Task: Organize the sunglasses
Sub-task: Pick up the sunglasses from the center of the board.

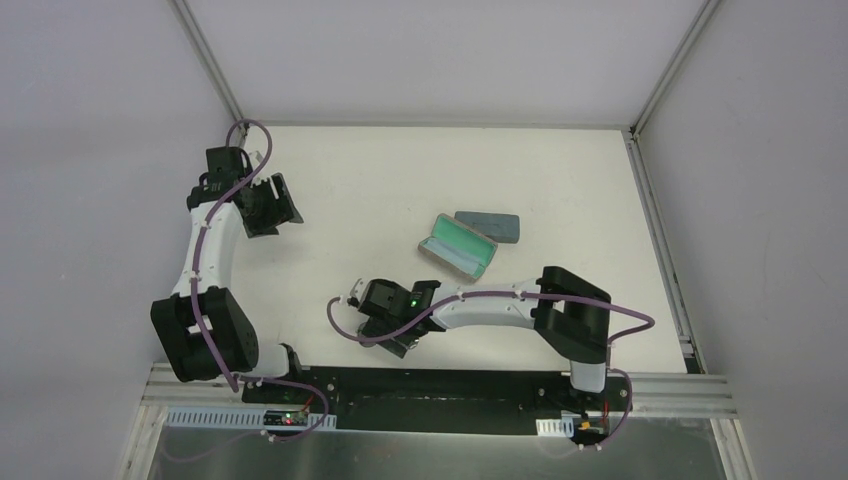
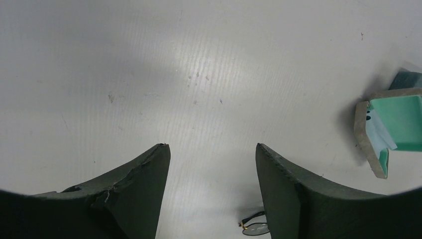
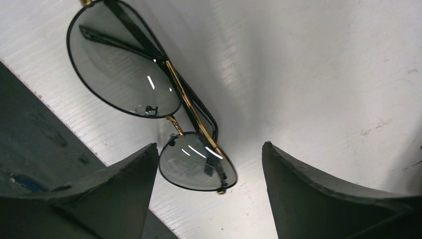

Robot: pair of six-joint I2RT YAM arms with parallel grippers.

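Observation:
One folded pair of black wire-framed sunglasses with gold trim and dark lenses lies flat on the white table near its front edge. My right gripper is open just above it, with one lens between the fingers and nothing gripped. In the top view the right gripper hides this pair. My left gripper is open and empty at the far left. In its wrist view the left gripper hangs over bare table, and part of a pair of sunglasses shows by its right finger. I cannot tell whether that is the same pair.
An open case with a green lining lies right of centre, a closed grey-blue case just behind it. The open case holds a pale cloth. The dark base strip runs along the table's front edge by the sunglasses.

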